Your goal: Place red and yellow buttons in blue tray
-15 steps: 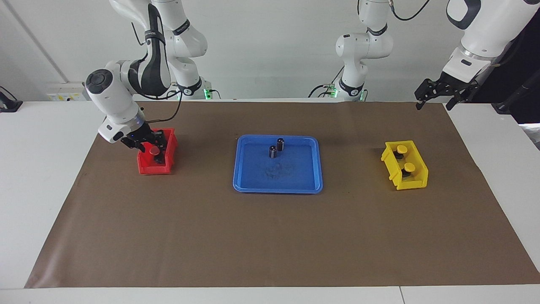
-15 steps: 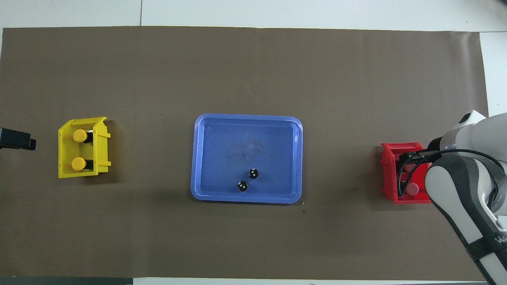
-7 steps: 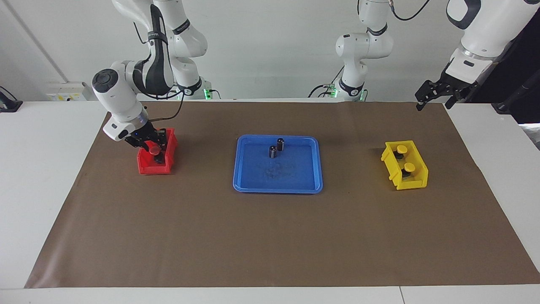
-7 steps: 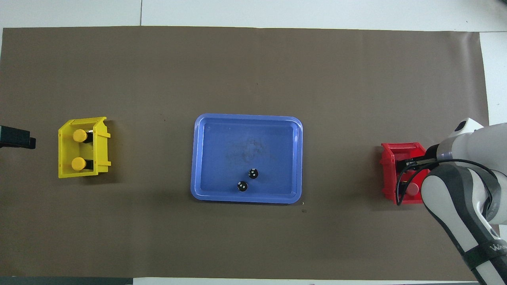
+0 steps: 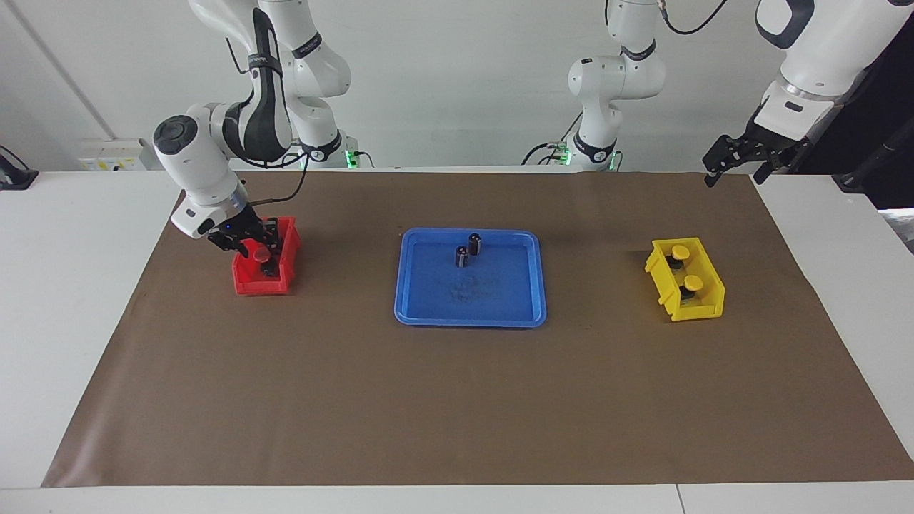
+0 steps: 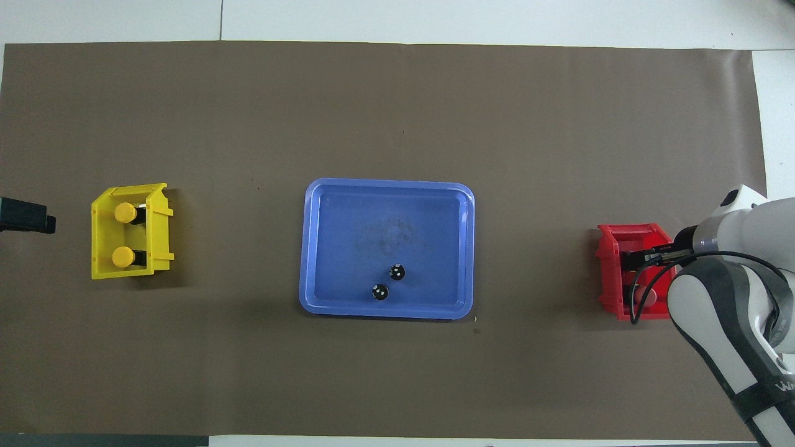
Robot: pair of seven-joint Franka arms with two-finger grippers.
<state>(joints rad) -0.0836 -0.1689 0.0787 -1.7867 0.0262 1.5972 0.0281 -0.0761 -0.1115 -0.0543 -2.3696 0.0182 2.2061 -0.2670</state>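
Note:
The blue tray (image 5: 500,289) lies mid-table, also in the overhead view (image 6: 348,217). Two yellow buttons (image 5: 679,252) (image 5: 692,281) stand in the yellow bin (image 5: 707,307) toward the left arm's end; they also show from overhead (image 6: 125,213) (image 6: 123,256). My right gripper (image 5: 253,250) is down in the red bin (image 5: 260,288), right at a red button (image 5: 263,253), whose cap also shows in the overhead view (image 6: 646,293). A second red button is hidden. My left gripper (image 5: 735,168) waits raised and open, over the mat's side edge by the yellow bin.
Two dark capless cylinders (image 5: 475,244) (image 5: 462,257) stand in the blue tray, in its half nearer to the robots. A brown mat (image 5: 457,400) covers the table. The right arm (image 6: 726,323) hides part of the red bin (image 6: 612,273) from overhead.
The right arm's wrist has dipped and shifted slightly while its gripper stays in the red bin at the red button. The left gripper stayed in place. Nothing else moved.

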